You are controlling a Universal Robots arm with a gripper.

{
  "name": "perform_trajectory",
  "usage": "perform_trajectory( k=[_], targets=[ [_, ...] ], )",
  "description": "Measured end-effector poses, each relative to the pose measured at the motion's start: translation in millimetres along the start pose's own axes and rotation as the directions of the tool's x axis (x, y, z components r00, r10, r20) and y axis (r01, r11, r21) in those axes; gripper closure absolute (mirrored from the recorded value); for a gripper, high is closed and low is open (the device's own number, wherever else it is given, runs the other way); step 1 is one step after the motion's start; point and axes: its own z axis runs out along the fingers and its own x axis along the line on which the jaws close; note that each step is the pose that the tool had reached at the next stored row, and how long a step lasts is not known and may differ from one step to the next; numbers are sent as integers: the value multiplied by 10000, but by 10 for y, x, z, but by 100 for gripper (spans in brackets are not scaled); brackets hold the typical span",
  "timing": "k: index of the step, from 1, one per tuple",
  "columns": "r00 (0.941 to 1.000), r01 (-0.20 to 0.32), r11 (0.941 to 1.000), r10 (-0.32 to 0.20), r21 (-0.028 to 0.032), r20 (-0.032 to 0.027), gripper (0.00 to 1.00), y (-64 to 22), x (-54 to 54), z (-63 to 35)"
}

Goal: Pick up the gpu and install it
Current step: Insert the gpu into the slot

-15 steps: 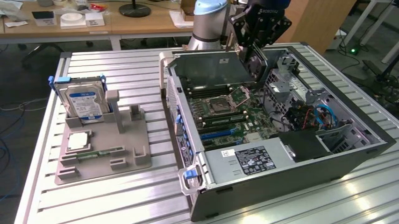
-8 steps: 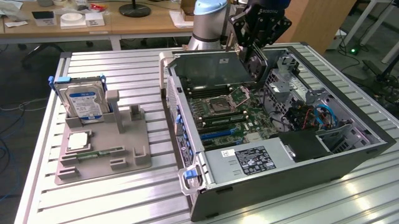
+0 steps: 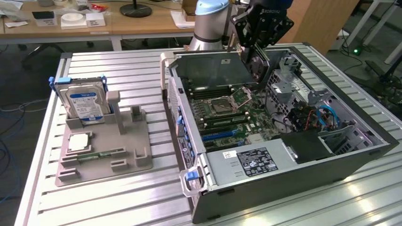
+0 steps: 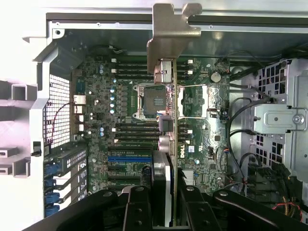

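Pinching the gpu edge-on in the gripper, over the open computer case.
Taking up the slatted tabletop from its middle to the edge at the exterior view's right: that case, motherboard bared. Sitting near the opposite edge, well apart: a grey holder bearing an upright hard drive, a processor chip and a memory stick. Hanging over the CPU socket and memory slots, silver bracket toward the case wall; crowded on one side by the drive cage and loose cables.
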Motion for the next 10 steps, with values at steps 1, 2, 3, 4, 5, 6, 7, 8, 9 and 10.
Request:
perform_trajectory(
  k=[1, 2, 3, 4, 5, 6, 7, 8, 9, 10],
  targets=[
    [10000, 0, 10000, 0, 0, 0, 72, 0, 0, 0],
    [10000, 0, 10000, 0, 0, 0, 72, 0, 0, 0],
    [10000, 0, 10000, 0, 0, 0, 72, 0, 0, 0],
    [10000, 21, 10000, -21, 0, 0, 72, 0, 0, 0],
    [10000, 93, 10000, -93, 0, -4, 72, 0, 0, 0],
    [9998, 219, 9998, -219, 1, -9, 72, 0, 0, 0],
    [9994, 337, 9994, -337, 2, -14, 72, 0, 1, 0],
    [9989, 459, 9989, -459, 2, -19, 72, 0, 0, 0],
    [9983, 575, 9983, -575, 3, -25, 72, 0, 0, 0],
    [9974, 713, 9975, -713, 4, -30, 72, 0, 0, 0]
  ],
)
